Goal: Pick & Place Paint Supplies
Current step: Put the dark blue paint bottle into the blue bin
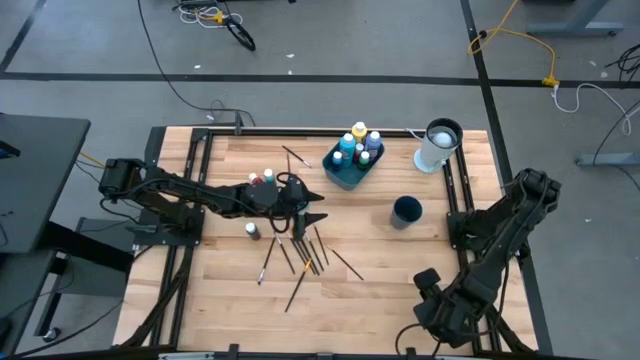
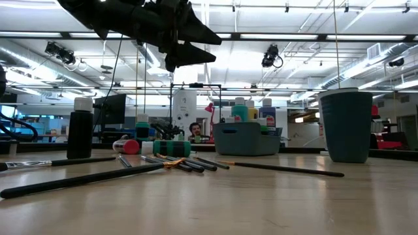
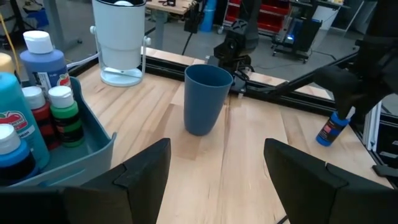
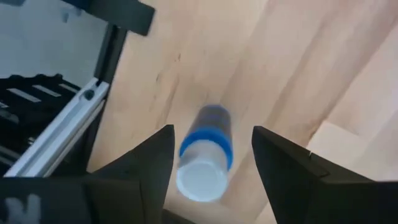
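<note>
- Over the table's [image 1: 230, 300] left-centre we hold our left gripper [image 1: 312, 207] raised above the scattered brushes [image 1: 300, 255], fingers spread wide and grasping nothing.
- Just by that arm sit a few loose paint bottles [image 1: 262, 179] — a red one lying flat, one standing with a white cap [image 1: 252, 230].
- Toward the middle of the far edge, the blue-grey bin [image 1: 343, 177] holds several upright bottles: blue [image 3: 43, 62], green [image 3: 65, 115], red, yellow.
- Right of the bin stands a dark blue cup [image 1: 407, 211], with a tall white cylinder [image 1: 437, 146] beyond it.
- At the near right corner, our right gripper [image 4: 208, 162] hovers parted over a blue bottle with a white cap [image 4: 205, 155] — whether the fingers touch it we cannot tell.
</note>
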You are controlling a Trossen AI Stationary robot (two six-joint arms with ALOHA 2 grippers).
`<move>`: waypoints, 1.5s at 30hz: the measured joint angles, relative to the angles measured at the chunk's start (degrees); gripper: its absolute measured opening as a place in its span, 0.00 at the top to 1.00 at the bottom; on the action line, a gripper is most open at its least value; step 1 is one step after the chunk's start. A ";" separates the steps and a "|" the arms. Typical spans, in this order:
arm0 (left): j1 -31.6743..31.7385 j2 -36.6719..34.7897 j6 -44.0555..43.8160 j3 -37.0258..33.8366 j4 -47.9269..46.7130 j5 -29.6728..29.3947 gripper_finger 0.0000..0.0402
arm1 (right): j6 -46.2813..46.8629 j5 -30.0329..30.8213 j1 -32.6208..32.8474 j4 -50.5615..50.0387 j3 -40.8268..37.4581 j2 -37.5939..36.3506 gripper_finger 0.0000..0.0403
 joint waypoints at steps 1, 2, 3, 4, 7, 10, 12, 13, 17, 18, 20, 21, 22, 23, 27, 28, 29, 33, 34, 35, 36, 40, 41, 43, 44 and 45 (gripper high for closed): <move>0.00 0.00 -0.01 0.01 0.02 0.00 0.34 | 0.23 -0.16 0.12 -0.52 0.00 0.00 0.46; 0.00 0.00 0.02 0.00 0.04 0.00 0.34 | 0.52 -0.45 0.32 -1.04 0.00 0.00 0.46; 0.00 0.00 0.00 0.01 0.04 0.00 0.34 | 0.62 -0.90 0.49 -1.52 0.00 0.00 0.46; 0.00 0.00 0.00 0.00 0.06 0.00 0.34 | 0.62 -1.28 0.71 -1.91 0.00 0.00 0.46; 0.00 0.00 0.02 0.00 0.20 0.00 0.34 | 0.56 -1.72 1.32 -2.41 0.00 0.00 0.46; 0.00 0.00 0.00 0.00 0.22 0.00 0.34 | 0.13 -1.16 1.50 -2.34 0.00 0.00 0.49; 0.00 0.00 0.01 0.00 0.22 0.00 0.34 | -0.21 -1.32 1.49 -2.31 0.00 0.00 0.53; 0.00 0.00 0.02 0.00 0.24 0.00 0.34 | -0.30 -1.29 1.49 -2.29 0.00 0.00 0.56; 0.00 0.00 -0.01 0.00 0.24 0.00 0.34 | -0.03 -1.35 1.49 -1.99 0.00 -0.02 0.69; 0.00 0.00 -0.01 0.00 0.24 0.00 0.34 | 0.01 -1.46 1.49 -1.61 0.02 -0.02 0.72; 0.00 0.00 0.01 0.00 0.24 0.00 0.34 | 0.01 -1.59 1.49 -0.99 0.02 -0.02 0.72; 0.00 0.00 0.01 0.00 0.24 0.00 0.34 | 0.03 -1.69 1.49 -0.76 0.02 -0.02 0.72; 0.00 0.00 0.01 0.00 0.26 0.00 0.34 | 0.00 -1.66 1.49 -0.33 0.00 -0.02 0.72; 0.00 0.00 0.01 0.01 0.27 0.00 0.34 | -0.27 -1.07 1.49 0.33 0.00 -0.02 0.72; 0.00 0.00 0.19 0.00 0.28 -0.14 0.34 | -5.92 7.96 0.70 3.54 0.00 -0.11 0.72; 0.00 0.00 0.45 0.00 0.28 -0.20 0.34 | -7.63 10.66 0.19 4.05 0.00 -0.11 0.72; 0.00 0.00 0.55 0.02 0.27 -0.22 0.34 | -9.33 13.27 -0.39 4.03 0.00 -0.11 0.72; 0.00 0.00 0.69 0.00 0.26 -0.22 0.34 | -14.16 21.41 -3.61 3.65 -0.02 -0.52 0.72; 0.00 0.00 0.69 0.00 0.26 -0.22 0.34 | -15.37 22.70 -4.46 3.69 -0.02 -0.95 0.72; 0.00 0.00 0.69 0.01 0.25 -0.22 0.34 | -17.01 24.05 -5.37 3.62 0.12 -1.43 0.71; 0.02 0.00 0.71 0.02 0.26 -0.22 0.34 | -19.02 25.83 -6.18 3.34 0.49 -1.90 0.71; 0.00 0.00 0.75 0.01 0.24 -0.22 0.34 | -28.44 31.91 -10.58 2.67 2.26 -5.58 0.71; 0.00 0.00 0.77 0.00 0.24 -0.22 0.34 | -30.26 32.71 -12.15 2.11 2.45 -6.74 0.71; 0.00 0.00 0.86 0.02 0.24 -0.22 0.34 | -33.04 34.07 -15.58 0.71 2.47 -9.17 0.72; 0.00 0.00 0.87 0.02 0.24 -0.22 0.34 | -33.99 34.48 -17.36 0.41 2.47 -10.32 0.71; 0.00 0.00 0.89 0.02 0.24 -0.22 0.34 | -34.87 34.69 -19.24 -0.01 2.49 -11.45 0.71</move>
